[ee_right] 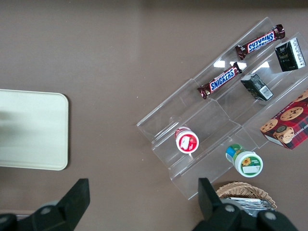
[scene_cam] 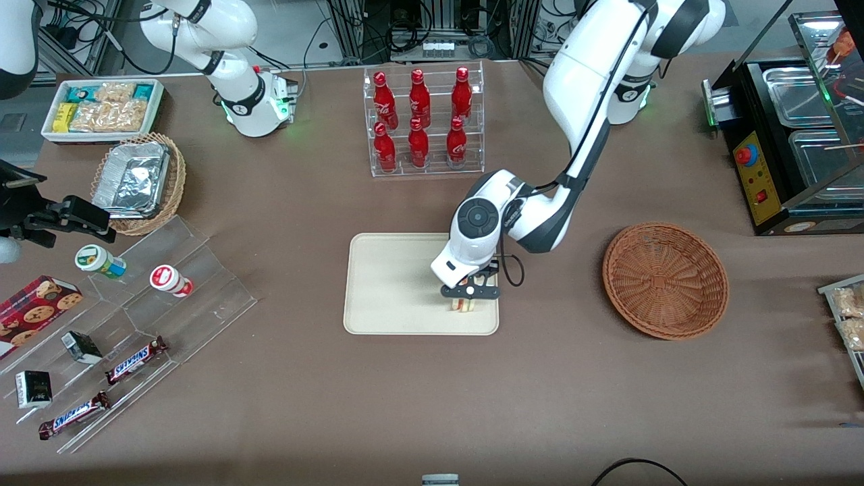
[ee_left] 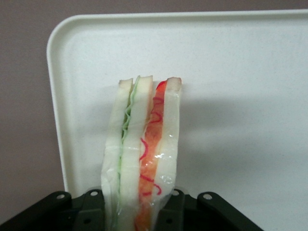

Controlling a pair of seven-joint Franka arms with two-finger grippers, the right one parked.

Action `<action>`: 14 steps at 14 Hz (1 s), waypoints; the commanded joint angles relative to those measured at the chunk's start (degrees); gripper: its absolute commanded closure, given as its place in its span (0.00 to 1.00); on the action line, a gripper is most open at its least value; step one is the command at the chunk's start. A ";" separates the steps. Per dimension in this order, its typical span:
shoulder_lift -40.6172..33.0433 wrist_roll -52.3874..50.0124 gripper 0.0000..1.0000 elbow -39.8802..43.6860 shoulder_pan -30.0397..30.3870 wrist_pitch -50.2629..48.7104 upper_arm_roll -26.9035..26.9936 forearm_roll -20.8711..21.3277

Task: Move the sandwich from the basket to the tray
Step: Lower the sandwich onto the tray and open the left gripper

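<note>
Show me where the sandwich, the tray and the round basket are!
sandwich (ee_left: 144,159): left wrist view, on its orange filling layer.
tray (scene_cam: 385,283): front view, on its bare floor.
basket (scene_cam: 665,280): front view, on its woven inside.

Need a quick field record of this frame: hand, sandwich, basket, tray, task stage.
hand: over the tray's corner nearest the basket and the front camera, shut on the sandwich
sandwich: wrapped wedge, held upright between the fingers, above the tray surface
basket: holds nothing, beside the tray toward the working arm's end
tray: nothing lying on it yet
stage: carried over, not yet released
</note>
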 commanded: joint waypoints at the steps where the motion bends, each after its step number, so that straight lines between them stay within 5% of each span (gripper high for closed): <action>1: 1.22 0.55 0.65 2.12 -0.81 -0.42 0.40 -0.83; 2: 1.49 0.37 0.63 2.12 -0.81 -0.42 0.40 -0.83; 5: 1.49 -0.07 0.30 2.12 -0.90 -0.42 0.40 -0.83; 10: -0.09 -4.36 0.01 2.30 -0.64 -1.03 0.57 -0.65; 14: -7.63 -5.43 0.00 2.38 0.33 -10.31 1.54 -0.65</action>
